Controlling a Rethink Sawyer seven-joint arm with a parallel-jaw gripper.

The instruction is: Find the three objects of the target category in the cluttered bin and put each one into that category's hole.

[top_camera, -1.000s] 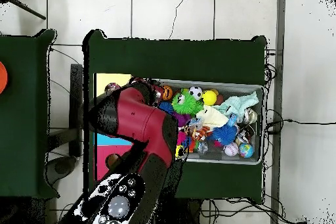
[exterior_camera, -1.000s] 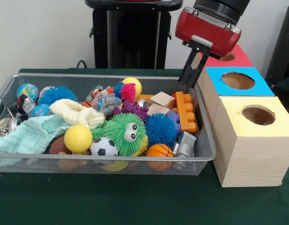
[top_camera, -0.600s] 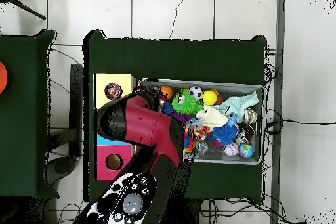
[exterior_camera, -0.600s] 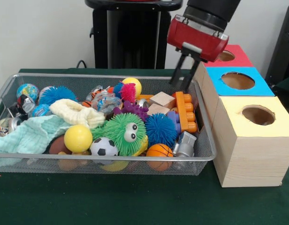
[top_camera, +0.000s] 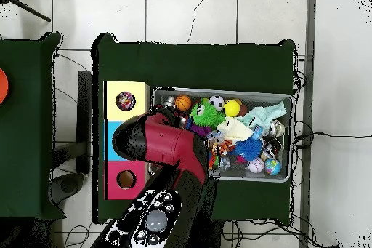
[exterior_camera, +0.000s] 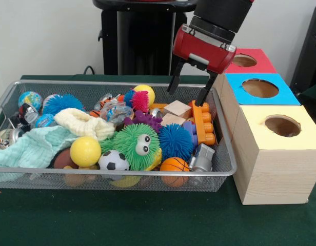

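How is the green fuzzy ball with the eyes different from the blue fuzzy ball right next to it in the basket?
The green fuzzy ball has two big white eyes; the blue fuzzy ball shows none. The green one looks larger than the blue one. The green one sits nearer the basket's front wall, above a small soccer ball; the blue one lies beside the orange block. Both are round and covered in soft spikes, and they touch.
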